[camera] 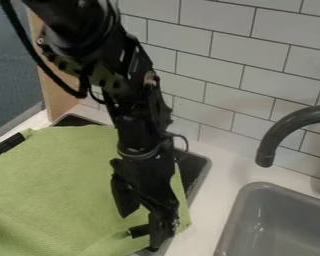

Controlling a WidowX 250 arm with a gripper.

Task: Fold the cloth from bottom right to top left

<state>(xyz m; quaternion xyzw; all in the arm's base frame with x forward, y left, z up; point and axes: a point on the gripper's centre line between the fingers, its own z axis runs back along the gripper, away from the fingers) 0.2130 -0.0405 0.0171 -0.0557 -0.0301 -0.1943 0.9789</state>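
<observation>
Pale, flat rectangular tiles (223, 52) back the counter (219, 172). Toward its left end, soft textured cloth (52, 175) covers most of a dark round-cornered tray (197, 167), one corner pointing lower right; long axis unclear. Right: smooth grey sink (241, 210). The hard black gripper (150, 234) blocks cloth beside that corner, opening and hold indeterminable. Curved tap (283, 131).

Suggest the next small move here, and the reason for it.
I'd probably ease the gripper down slightly and close it on the green cloth: it is over the cloth's lower right part, where the fold should start, and its fingers stand apart with green showing between them.
</observation>
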